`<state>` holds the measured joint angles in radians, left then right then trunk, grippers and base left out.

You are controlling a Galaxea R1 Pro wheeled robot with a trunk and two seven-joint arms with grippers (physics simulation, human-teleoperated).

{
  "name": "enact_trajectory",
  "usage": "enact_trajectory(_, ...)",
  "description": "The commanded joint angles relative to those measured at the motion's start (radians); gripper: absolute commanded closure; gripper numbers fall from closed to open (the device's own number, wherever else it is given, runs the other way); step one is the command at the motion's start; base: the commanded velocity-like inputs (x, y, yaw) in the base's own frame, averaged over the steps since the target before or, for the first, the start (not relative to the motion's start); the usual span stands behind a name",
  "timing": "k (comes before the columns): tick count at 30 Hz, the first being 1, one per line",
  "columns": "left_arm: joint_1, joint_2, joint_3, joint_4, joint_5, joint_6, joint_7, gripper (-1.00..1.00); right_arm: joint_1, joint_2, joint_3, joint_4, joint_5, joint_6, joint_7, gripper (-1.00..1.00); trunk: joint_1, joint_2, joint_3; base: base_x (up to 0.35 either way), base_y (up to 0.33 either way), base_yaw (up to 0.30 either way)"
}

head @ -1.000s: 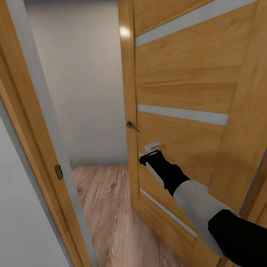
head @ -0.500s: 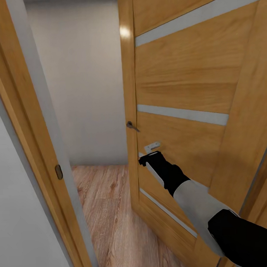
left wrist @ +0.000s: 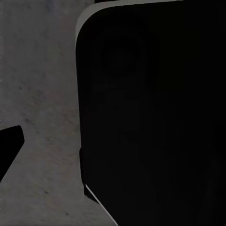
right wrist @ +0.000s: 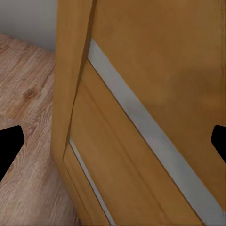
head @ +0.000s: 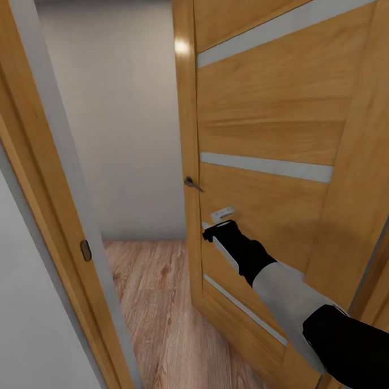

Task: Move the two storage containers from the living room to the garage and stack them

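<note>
The two storage containers are out of view. My right arm reaches forward to the orange-wood door (head: 271, 129), and my right gripper (head: 217, 232) sits against the door's face below the dark handle (head: 191, 184), near its free edge. In the right wrist view the right gripper (right wrist: 113, 146) is open, its black fingertips (right wrist: 9, 146) far apart with nothing between them, facing a pale slit (right wrist: 150, 136) in the door. The left gripper (left wrist: 113, 150) hangs over grey concrete floor (left wrist: 42, 94) beside my dark body (left wrist: 155, 113); one fingertip (left wrist: 9, 146) shows, set wide.
The door stands ajar, swung away from me. A wooden door frame (head: 48, 223) with a strike plate (head: 85, 250) bounds the gap on the left. Beyond lie light wood planks (head: 160, 309) and a white wall (head: 124, 135).
</note>
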<state>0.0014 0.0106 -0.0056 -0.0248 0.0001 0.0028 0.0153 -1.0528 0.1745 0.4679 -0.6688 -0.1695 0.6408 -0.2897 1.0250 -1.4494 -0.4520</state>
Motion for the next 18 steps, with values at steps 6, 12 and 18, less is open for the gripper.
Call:
enact_trajectory(6, 0.0, -0.001, 0.001, -0.002, 0.0, 0.0, 0.006, -1.0, -0.001, 0.0, 0.025, 0.006, -0.002, 0.037, -0.239, -1.0, 0.0, -0.001, -0.001, 0.0, 0.0, 0.0)
enact_trajectory(12, 0.0, 0.0, 0.001, -0.003, 0.0, 0.001, 0.006, -1.0, -0.001, 0.0, 0.033, 0.006, -0.001, 0.049, -0.273, -1.0, 0.0, -0.001, -0.001, 0.083, 0.0, 0.0)
enact_trajectory(18, 0.0, -0.001, 0.0, -0.003, 0.0, 0.002, 0.006, -1.0, -0.002, 0.0, 0.038, 0.005, -0.001, 0.052, -0.276, -1.0, 0.0, -0.001, -0.001, 0.28, 0.0, 0.0)
